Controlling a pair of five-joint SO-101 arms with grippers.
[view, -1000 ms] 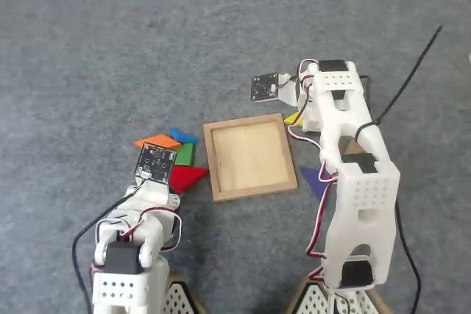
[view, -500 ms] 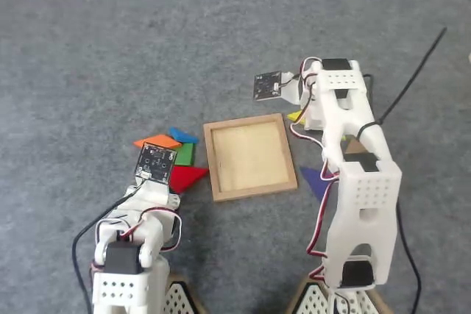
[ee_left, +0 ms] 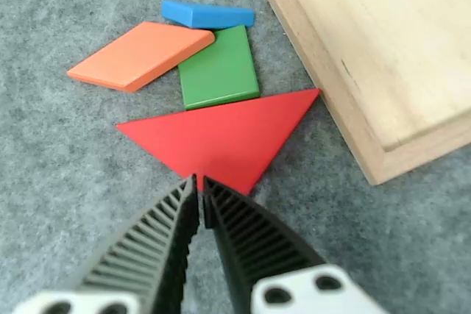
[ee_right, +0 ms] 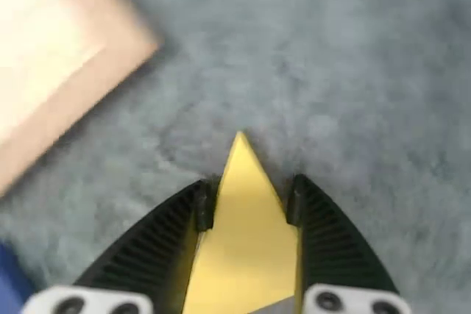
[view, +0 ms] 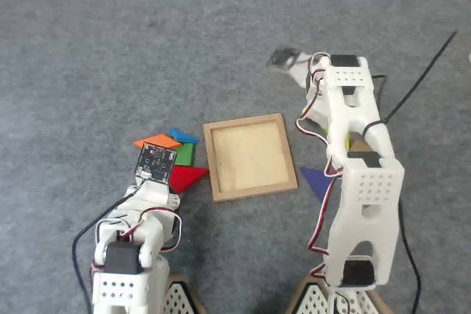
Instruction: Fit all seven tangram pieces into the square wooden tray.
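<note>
The square wooden tray [view: 214, 159] lies mid-table with nothing in it. Just off its far right corner my right gripper [ee_right: 243, 196] is shut on a yellow triangle [ee_right: 243, 240], whose edge also peeks out beside the arm [view: 307, 126]. A purple triangle [view: 318, 179] lies right of the tray. Left of the tray are a red triangle [ee_left: 228, 134], a green square [ee_left: 219, 68], an orange parallelogram [ee_left: 140, 53] and a small blue piece [ee_left: 208, 14]. My left gripper [ee_left: 199, 185] is shut with nothing in it, its tips at the red triangle's near edge.
Grey carpet covers the table. The tray's corner [ee_right: 88, 71] is close to the yellow triangle's tip. A black cable [view: 419, 71] runs off to the far right behind the right arm [view: 353, 152]. Open carpet lies beyond the tray.
My right arm's wrist has turned and shifted a little just off the tray's far right corner, carrying the yellow triangle with it. The left arm has not moved.
</note>
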